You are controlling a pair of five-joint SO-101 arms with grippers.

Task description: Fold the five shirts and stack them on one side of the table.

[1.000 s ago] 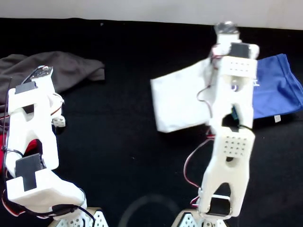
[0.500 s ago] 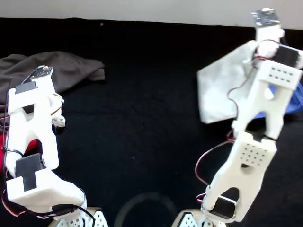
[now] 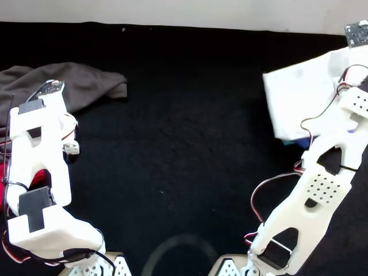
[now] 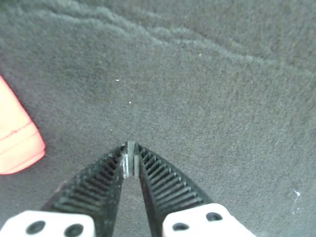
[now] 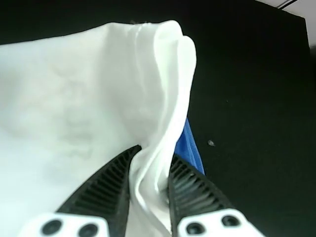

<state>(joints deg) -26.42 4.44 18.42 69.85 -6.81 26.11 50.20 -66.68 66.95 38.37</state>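
Right gripper [image 5: 152, 158]: clenched on a folded edge of the white shirt [image 3: 299, 95], at the far right of the table [image 3: 190, 144]. The shirt extends left from the jaws. The blue shirt [image 5: 191, 148] lies just beneath, so release should need only a straight descent. Left gripper [image 4: 129, 148]: closed, empty, over the bare black cloth, well apart.

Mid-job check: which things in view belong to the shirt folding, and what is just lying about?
Part of the job:
white shirt, pinched by the right gripper
blue shirt, partly under the white one
grey shirt
red shirt

Lying about:
faint grey ring near the arm bases; cannot tell what it is
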